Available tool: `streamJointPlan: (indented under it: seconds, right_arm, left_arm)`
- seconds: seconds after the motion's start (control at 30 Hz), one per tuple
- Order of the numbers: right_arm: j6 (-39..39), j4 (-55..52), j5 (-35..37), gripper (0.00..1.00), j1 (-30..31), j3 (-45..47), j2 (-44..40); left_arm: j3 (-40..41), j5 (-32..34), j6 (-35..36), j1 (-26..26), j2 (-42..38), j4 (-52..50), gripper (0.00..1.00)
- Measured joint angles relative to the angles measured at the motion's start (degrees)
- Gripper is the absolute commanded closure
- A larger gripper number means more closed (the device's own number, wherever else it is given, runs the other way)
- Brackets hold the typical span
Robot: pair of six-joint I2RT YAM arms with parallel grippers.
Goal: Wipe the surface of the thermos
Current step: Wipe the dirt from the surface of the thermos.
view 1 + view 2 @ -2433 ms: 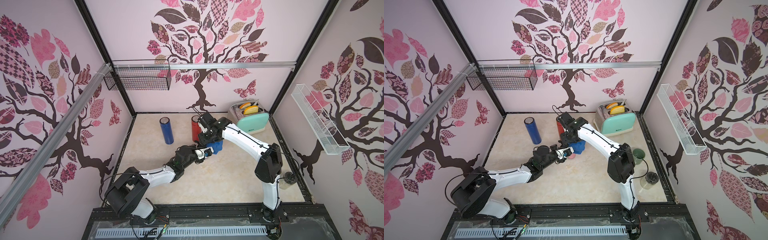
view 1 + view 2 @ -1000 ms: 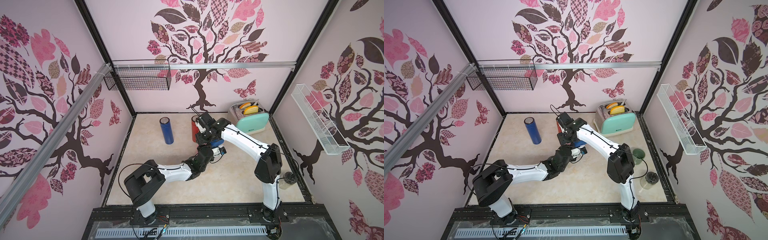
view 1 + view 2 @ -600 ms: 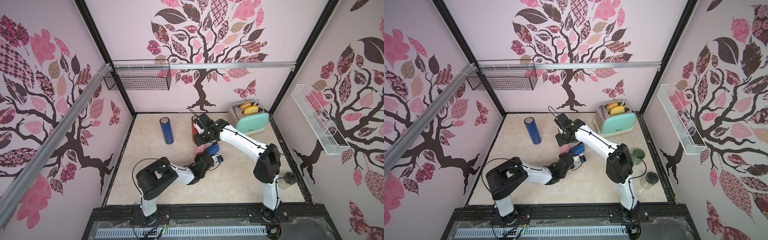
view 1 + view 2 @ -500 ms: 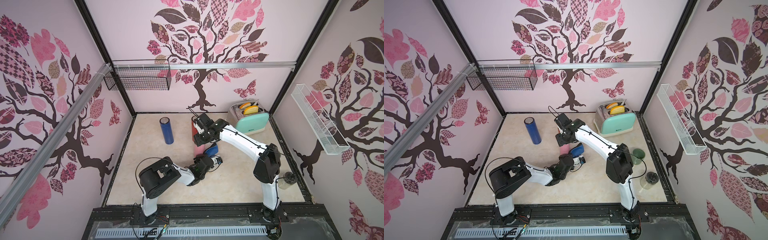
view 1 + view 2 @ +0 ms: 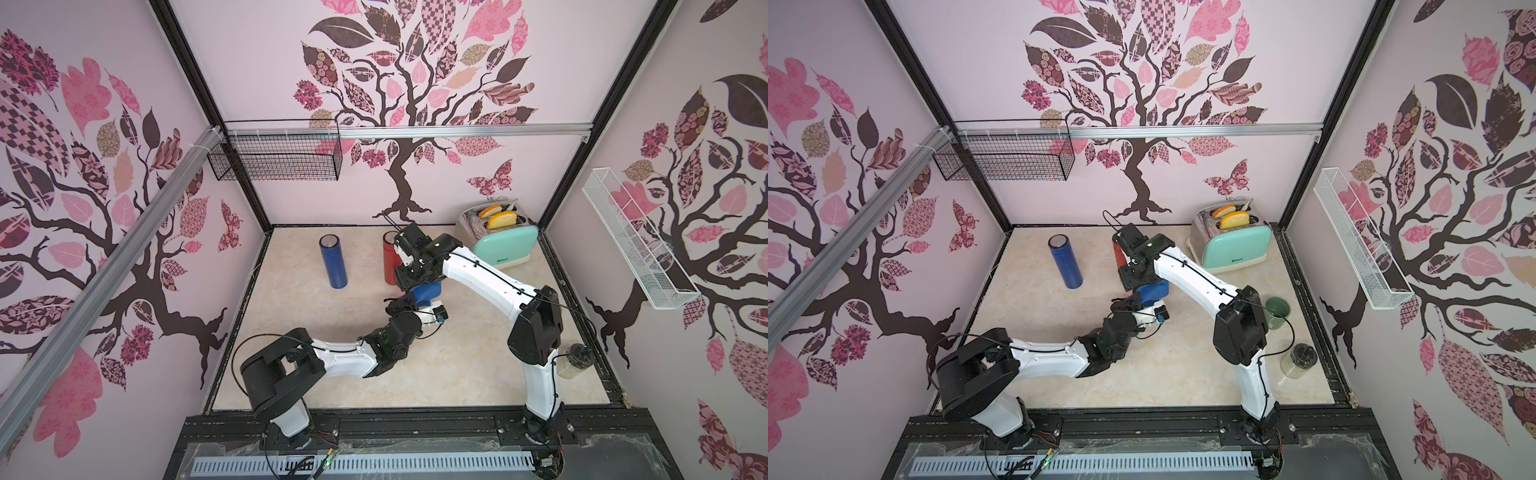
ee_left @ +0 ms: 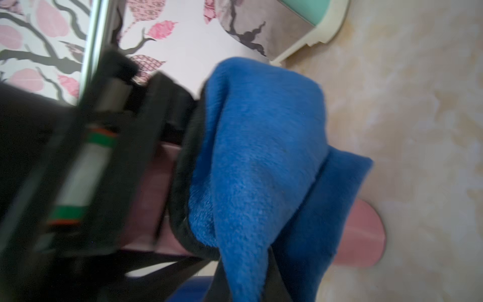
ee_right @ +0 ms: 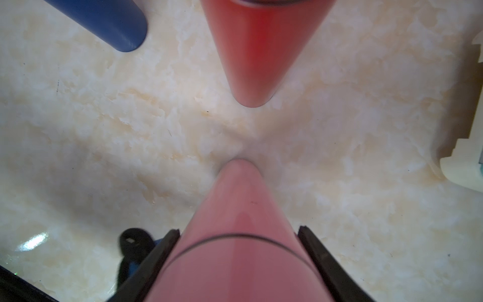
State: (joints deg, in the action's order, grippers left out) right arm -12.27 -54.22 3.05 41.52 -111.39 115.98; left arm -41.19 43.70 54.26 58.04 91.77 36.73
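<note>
Your right gripper [image 7: 237,232] grasps the pink thermos [image 7: 235,193] at its lid seam. The thermos seems to stand upright on the marble table [image 7: 104,130], near the red thermos [image 7: 256,52]. Your left gripper [image 5: 406,306] is clenched on the blue cloth [image 6: 261,157], which lies against the thermos side. If you push the cloth hard sideways, the smooth body may turn or slip in the jaws, or tip toward the red thermos. The right wrist view shows the grip and the base, but almost no cloth. The left wrist view shows the cloth contact. In both top views the arms nearly hide the thermos.
</note>
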Motion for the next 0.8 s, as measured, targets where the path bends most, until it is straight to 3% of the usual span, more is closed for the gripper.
streamJointPlan:
  seconds: [0.13, 0.57, 0.7, 0.8]
  right_arm:
    - [0.2, 0.0, 0.2, 1.0, 0.0, 0.0, 0.0]
    - [0.7, -0.4, 1.7, 1.0, -0.1, 0.0, 0.0]
    - [0.8, -0.6, 1.7, 1.0, -0.1, 0.0, 0.0]
    - [1.5, -1.0, 1.7, 1.0, -0.3, -0.1, 0.0]
  left_arm:
    - [-0.7, 1.0, 0.3, 0.0, 0.7, 0.0, 1.0]
    - [0.9, 1.2, -3.8, -0.3, 14.6, 1.1, 1.0]
    - [3.4, 1.1, -5.8, -0.5, 14.2, 2.1, 1.0]
    - [5.8, -0.2, -9.4, -0.9, 9.3, -0.9, 1.0]
